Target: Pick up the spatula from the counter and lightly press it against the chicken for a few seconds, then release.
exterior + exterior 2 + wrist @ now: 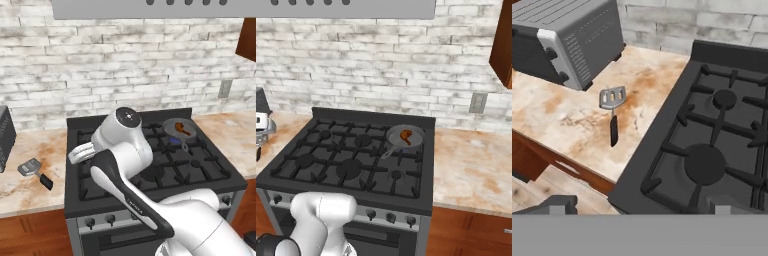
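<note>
Reaching for the spatula [613, 112] is the step in hand, I think, says Mira. Where does it lie?

On the counter [562, 120], left of the stove [722, 125], answers Jon. Its metal blade points toward the toaster oven [567, 40] and its black handle toward the front edge of the counter. The chicken [406, 135] is far from it, in the pan [417, 131] on a back burner.

And the gripper [641, 206]?

Its jaws stand wide open and hold nothing. It is well apart from the spatula, above the front left corner of the stove.

How should it do this step well?

I would bring the hand more over the counter until the handle is between the two tips, then turn the wrist so that the jaws cross the handle. The handle is thin and lies flat, so the fingers probably must go very low, almost to the surface. Taking it near the middle leaves the blade free for the pressing.

How is the arm posed?

In the left base view it rises from the lower right and bends at the elbow over the stove front. The wrist turns left, and the hand looks down at an angle to the counter.
</note>
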